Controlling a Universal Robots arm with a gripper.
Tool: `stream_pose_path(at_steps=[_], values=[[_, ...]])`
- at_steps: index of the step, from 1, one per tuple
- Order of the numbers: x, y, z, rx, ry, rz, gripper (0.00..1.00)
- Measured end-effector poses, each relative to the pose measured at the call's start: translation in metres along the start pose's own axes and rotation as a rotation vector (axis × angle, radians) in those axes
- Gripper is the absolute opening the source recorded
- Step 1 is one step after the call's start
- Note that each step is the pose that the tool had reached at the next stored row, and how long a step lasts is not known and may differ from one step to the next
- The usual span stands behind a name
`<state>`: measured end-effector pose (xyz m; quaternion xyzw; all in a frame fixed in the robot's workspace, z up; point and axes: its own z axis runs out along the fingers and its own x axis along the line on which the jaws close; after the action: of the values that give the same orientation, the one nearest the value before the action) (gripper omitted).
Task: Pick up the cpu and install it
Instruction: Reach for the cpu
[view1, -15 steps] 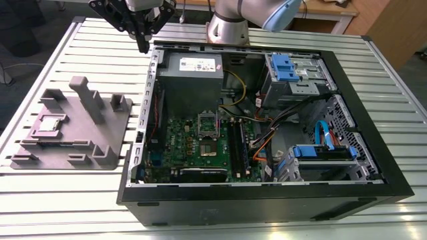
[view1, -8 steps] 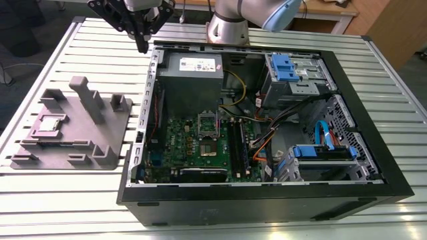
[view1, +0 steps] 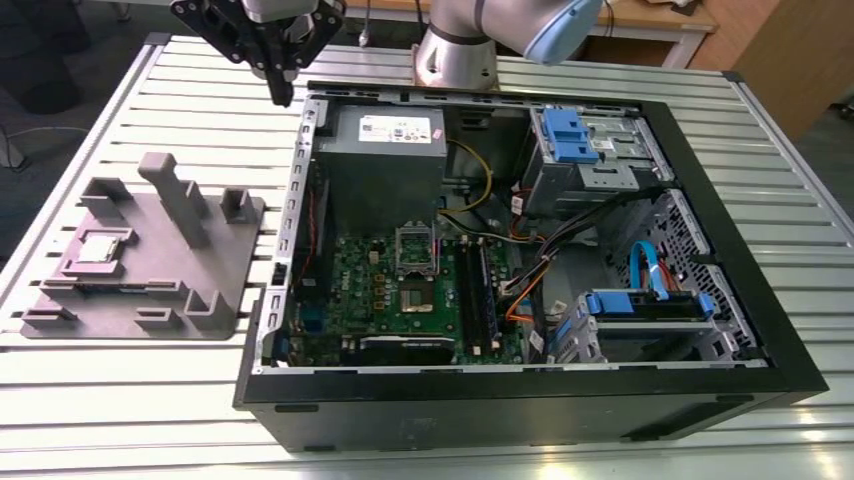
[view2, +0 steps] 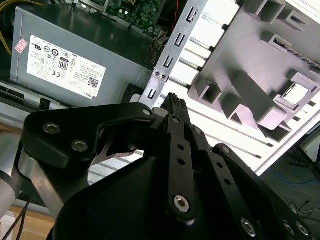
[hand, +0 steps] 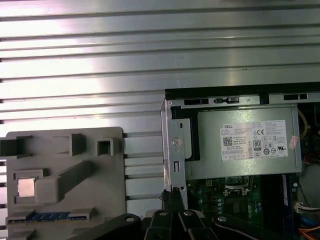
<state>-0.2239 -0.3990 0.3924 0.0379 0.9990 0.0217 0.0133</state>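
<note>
Pick-up not begun: the gripper (view1: 280, 96), closed and empty, hangs near the grey fixture (view1: 230, 258) holding the untouched cpu (view1: 104, 247); grasping calls for opening wide over it.

Desk (view1: 120, 400): one, slatted metal.
Computer case (view1: 534, 400): one, black, open.
Green motherboard (view1: 387, 290): one.
Dark square socket (view1: 416, 300): one.
Grey power supply (view1: 380, 150): one, with one white label (view1: 398, 128).
Blue drive brackets: two, first (view1: 567, 135), second (view1: 647, 305).
Grey fixture block (view1: 174, 290): one.
Cpu (view1: 102, 248): one, silvery top.
Robot arm (view1: 461, 50): one.
Gripper (view1: 280, 95): one, black.
</note>
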Motion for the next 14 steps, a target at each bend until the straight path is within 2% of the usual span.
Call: stream_pose_path(at_steps=[14], values=[[0.0162,-0.0012,-0.0001,-0.0002,-0.0024,0.000,0.11]])
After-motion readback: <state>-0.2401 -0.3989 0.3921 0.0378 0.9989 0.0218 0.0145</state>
